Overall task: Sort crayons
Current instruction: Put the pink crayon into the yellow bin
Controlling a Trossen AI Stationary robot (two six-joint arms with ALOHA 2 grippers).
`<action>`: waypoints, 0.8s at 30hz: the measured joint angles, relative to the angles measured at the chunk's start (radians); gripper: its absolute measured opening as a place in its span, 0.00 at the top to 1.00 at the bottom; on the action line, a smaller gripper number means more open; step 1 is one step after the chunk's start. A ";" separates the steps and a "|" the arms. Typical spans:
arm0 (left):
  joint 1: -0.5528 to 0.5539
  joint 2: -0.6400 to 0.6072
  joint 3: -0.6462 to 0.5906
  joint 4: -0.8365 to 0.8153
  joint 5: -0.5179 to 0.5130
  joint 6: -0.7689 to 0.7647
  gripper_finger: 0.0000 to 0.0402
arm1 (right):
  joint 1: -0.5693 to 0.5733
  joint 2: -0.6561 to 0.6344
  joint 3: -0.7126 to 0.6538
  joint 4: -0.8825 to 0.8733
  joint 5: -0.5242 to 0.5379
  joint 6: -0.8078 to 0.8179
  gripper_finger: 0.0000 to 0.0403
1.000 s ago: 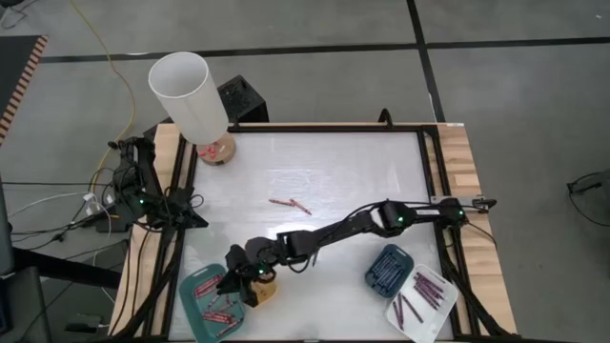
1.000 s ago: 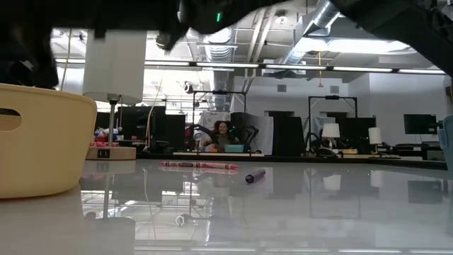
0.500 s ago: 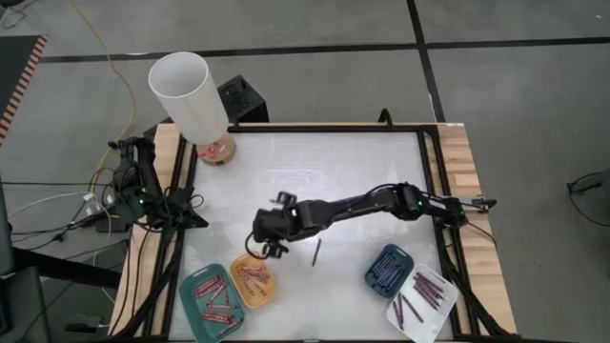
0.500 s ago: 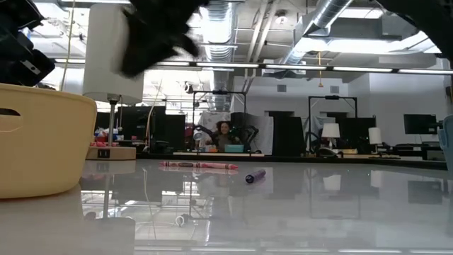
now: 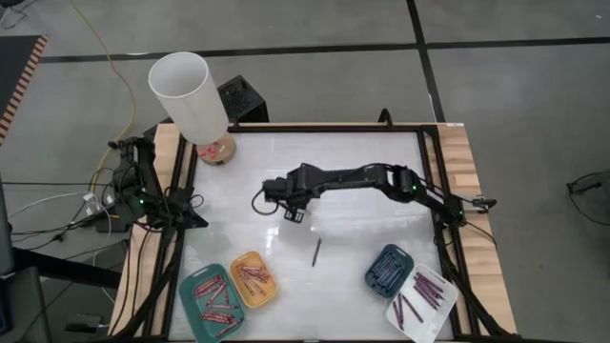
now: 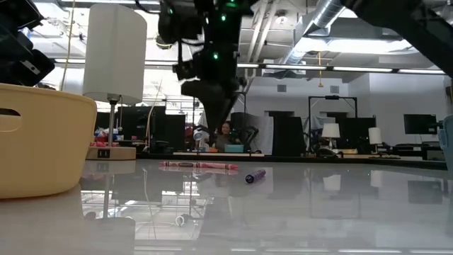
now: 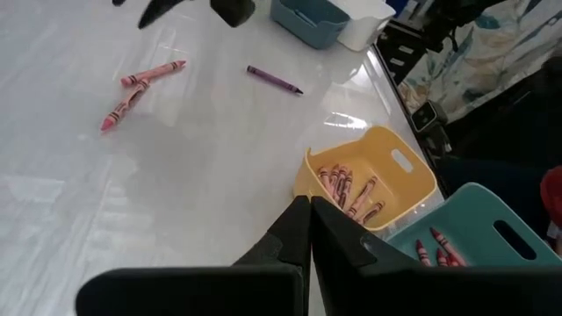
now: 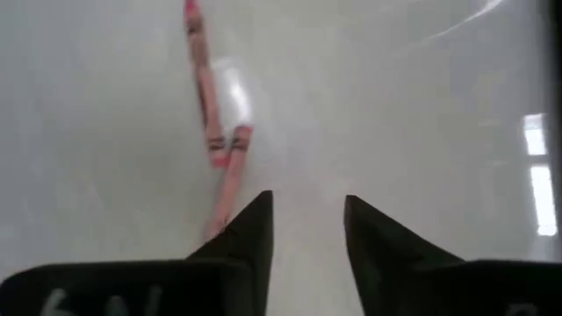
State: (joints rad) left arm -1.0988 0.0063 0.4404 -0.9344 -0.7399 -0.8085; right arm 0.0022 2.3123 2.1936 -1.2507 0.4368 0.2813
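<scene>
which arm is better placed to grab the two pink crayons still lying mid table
Right. The right gripper hangs open just above the pink crayons, which lie right ahead of it. The left gripper is parked shut at the table's left edge.

The white table [image 5: 353, 162] carries two pink crayons [image 8: 211, 114] lying end to end just under the right claw [image 5: 294, 215]. A purple crayon [image 5: 315, 252] lies a little nearer the front. The yellow tray [image 5: 272, 289] and teal tray [image 5: 193, 314] sit front-left of the claw, and the blue tray [image 5: 389, 270] and white tray [image 5: 427, 314] front-right. A lamp [image 5: 191, 95] stands at the back-left corner.
</scene>
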 joint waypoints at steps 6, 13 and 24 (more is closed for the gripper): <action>0.000 0.000 0.000 0.000 0.000 0.000 1.00 | -0.066 0.000 -0.096 0.087 -0.153 -0.036 0.52; 0.000 0.000 0.000 0.000 0.000 0.000 1.00 | -0.074 0.000 -0.175 0.130 -0.181 -0.040 0.45; 0.000 0.000 0.000 0.000 0.000 0.000 1.00 | -0.052 -0.004 -0.204 0.101 -0.178 -0.071 0.45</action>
State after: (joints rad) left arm -1.0991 0.0063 0.4404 -0.9343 -0.7398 -0.8085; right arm -0.0502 2.3078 1.9892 -1.1501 0.2591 0.2102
